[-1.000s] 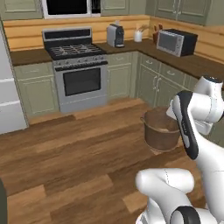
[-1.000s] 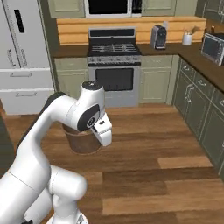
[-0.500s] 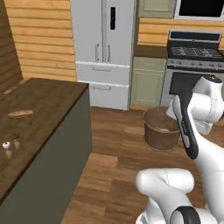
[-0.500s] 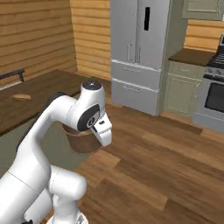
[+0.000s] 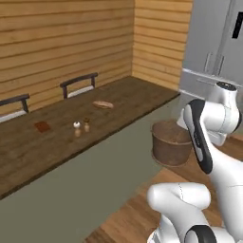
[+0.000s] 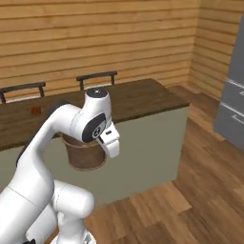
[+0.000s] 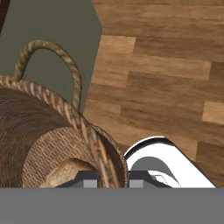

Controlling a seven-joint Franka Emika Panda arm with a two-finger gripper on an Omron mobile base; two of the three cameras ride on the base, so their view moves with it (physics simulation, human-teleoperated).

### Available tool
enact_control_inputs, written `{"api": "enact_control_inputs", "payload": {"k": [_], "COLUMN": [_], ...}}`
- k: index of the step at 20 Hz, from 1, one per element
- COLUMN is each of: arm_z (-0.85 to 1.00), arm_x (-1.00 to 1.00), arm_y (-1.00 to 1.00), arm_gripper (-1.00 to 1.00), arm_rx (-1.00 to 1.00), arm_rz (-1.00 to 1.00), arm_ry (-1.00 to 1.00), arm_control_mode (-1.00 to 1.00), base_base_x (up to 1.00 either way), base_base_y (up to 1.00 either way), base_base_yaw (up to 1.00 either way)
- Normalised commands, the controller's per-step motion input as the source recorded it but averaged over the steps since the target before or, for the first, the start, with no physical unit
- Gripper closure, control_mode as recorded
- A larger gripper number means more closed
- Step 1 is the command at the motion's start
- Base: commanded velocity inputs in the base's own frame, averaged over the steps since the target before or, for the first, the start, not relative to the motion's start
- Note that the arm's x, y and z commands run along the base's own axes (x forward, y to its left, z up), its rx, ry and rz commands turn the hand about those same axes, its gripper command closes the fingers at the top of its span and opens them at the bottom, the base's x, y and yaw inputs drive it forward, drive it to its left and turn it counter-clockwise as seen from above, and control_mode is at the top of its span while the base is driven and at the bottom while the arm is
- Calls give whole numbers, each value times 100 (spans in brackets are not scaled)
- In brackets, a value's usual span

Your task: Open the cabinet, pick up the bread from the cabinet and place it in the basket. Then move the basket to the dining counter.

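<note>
While I carry the basket (image 5: 172, 143) with the gripper (image 7: 113, 180) clamped on its rim, the bread (image 7: 66, 172) inside, the dining counter (image 5: 128, 92) lies ahead and to my left, its top above the basket's base.

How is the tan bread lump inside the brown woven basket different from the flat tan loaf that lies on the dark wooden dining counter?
The small tan bread lump is rounded; the flat tan loaf is elongated. The lump sits inside the round brown woven basket; the loaf lies bare on the long dark wood dining counter. Both are tan.
</note>
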Motion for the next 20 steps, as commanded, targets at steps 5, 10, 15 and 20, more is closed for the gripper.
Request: {"api": "enact_control_inputs", "payload": {"k": [5, 10, 15, 20], "arm_z": [0, 0, 0, 0], "arm_x": [0, 0, 0, 0], "arm_y": [0, 0, 0, 0], "arm_gripper": [100, 100, 100, 100], "arm_rx": [0, 0, 0, 0], "arm_rz": [0, 0, 0, 0], "arm_ry": [0, 0, 0, 0], "arm_control_mode": [100, 100, 100, 100], "base_base_x": [18, 0, 49, 70], "base_base_y": [-8, 26, -2, -44], "base_base_yaw": [85, 93, 61, 4]}}
